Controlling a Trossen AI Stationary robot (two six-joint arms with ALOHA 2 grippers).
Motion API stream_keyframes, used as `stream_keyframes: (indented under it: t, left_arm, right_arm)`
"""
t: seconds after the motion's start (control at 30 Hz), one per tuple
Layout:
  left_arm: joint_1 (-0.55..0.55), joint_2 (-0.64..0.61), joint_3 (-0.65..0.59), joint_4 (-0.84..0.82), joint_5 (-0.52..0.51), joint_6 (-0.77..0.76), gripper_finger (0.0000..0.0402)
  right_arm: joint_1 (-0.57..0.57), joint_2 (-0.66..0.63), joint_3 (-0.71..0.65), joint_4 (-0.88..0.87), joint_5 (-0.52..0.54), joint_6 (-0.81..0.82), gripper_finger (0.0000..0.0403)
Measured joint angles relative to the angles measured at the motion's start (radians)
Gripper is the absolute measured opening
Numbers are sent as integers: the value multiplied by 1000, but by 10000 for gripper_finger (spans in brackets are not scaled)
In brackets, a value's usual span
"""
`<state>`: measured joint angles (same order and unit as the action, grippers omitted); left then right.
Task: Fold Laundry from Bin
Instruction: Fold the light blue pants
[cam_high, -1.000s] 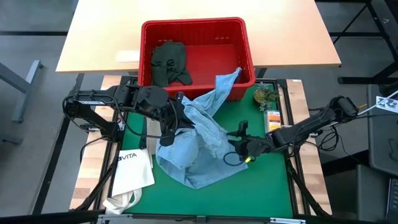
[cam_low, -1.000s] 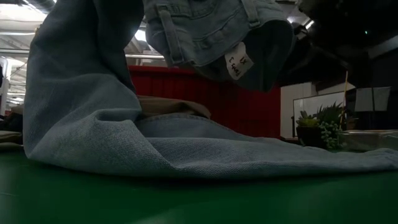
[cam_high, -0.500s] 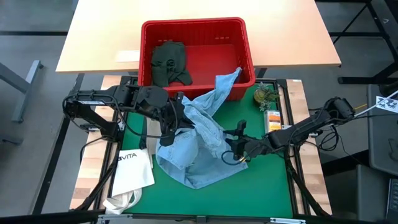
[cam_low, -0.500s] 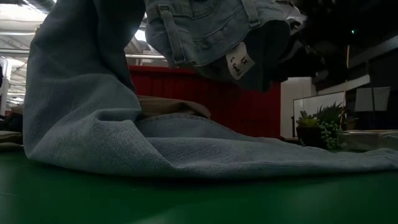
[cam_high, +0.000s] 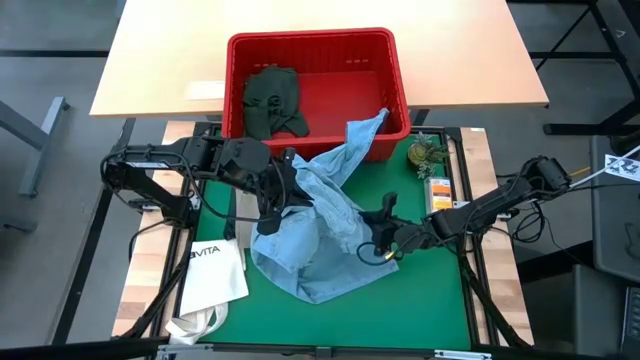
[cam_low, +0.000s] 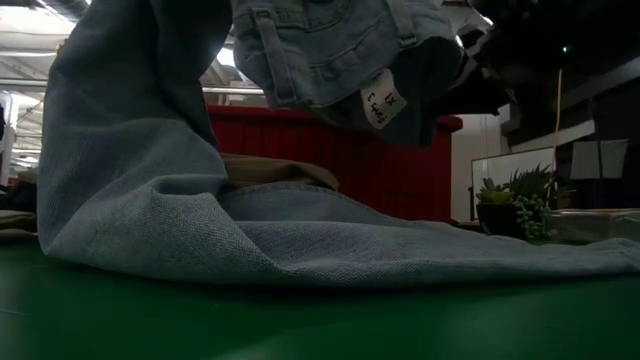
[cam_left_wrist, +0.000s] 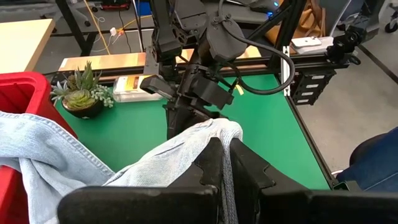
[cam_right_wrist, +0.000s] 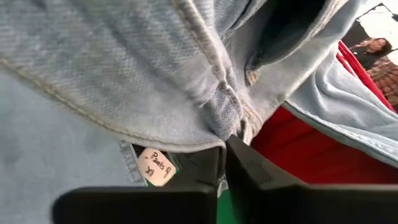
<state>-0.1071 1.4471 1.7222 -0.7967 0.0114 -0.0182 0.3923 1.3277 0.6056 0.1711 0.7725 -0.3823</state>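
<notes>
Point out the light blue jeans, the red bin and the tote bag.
light blue jeans (cam_high: 305, 255), high view, flat denim on the mat
red bin (cam_high: 310, 37), high view, far rim
tote bag (cam_high: 212, 275), high view, white panel below the lettering

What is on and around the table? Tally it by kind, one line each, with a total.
Garments: 2, the light blue jeans and the dark green piece
Bins: 1, the red bin
Bags: 1, the white tote bag
Potted plants: 1, the succulent
Total: 5
</notes>
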Motion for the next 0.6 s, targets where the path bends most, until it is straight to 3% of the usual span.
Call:
stream_keyframes:
  t: [0.17,0.27,0.6]
  left_arm:
    - [-1,0,0,0,1,-13,10]
    - [-6,8,0,3,1,-54,10]
    - [-54,156,0,82,1,-59,10]
  right_arm:
    - [1,-35,0,-34,39,-13,26]
    - [1,-92,0,-111,39,-12,11]
    - [1,-387,0,-568,33,179,5]
